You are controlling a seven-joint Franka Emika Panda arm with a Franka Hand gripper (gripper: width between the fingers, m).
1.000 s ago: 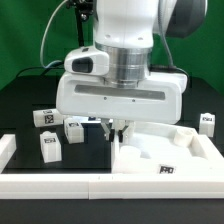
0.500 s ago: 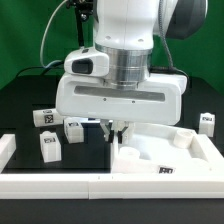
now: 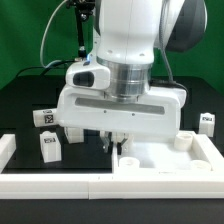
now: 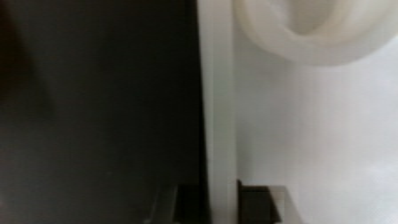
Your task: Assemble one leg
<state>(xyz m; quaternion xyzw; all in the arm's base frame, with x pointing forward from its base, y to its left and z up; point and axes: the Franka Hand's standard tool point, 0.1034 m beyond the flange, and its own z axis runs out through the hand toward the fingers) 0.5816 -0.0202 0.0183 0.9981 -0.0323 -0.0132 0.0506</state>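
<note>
Exterior: tool (image 3: 116, 146) is down on the large flat white square tray-like tabletop (image 3: 150, 160), at its wall on the exterior view's left. White stubby plastic tagged leg (image 3: 50, 147) stands on the black desk (image 3: 20, 110), well clear of the tabletop.
Wrist: dark fingers (image 4: 263, 200) sit flush on both faces of that wall, clamped on it.

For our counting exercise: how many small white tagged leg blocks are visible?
4 small white plastic leg blocks: two and one nearer on the exterior view's left, one far right. The arm may hide more.
</note>
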